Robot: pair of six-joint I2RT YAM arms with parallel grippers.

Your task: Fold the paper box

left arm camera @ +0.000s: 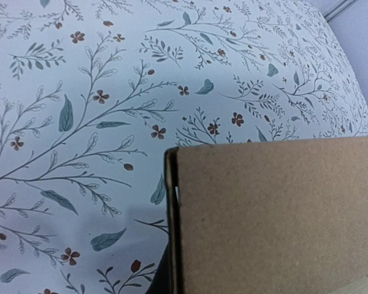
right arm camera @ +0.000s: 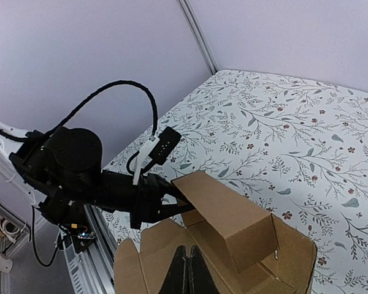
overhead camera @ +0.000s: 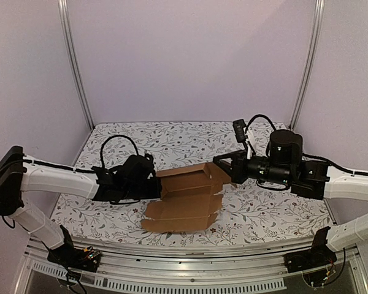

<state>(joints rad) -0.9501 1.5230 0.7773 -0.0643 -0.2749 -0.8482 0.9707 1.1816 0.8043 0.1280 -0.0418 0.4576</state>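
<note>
The paper box (overhead camera: pixel 187 205) lies half-folded between my arms. My left gripper (overhead camera: pixel 160 185) is clamped narrow on its left wall. My right gripper (right arm camera: pixel 188 263), fingers pressed together, sits at its right flap.

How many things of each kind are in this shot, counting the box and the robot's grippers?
cardboard box: 1
grippers: 2 (left gripper, right gripper)
Total: 3
</note>
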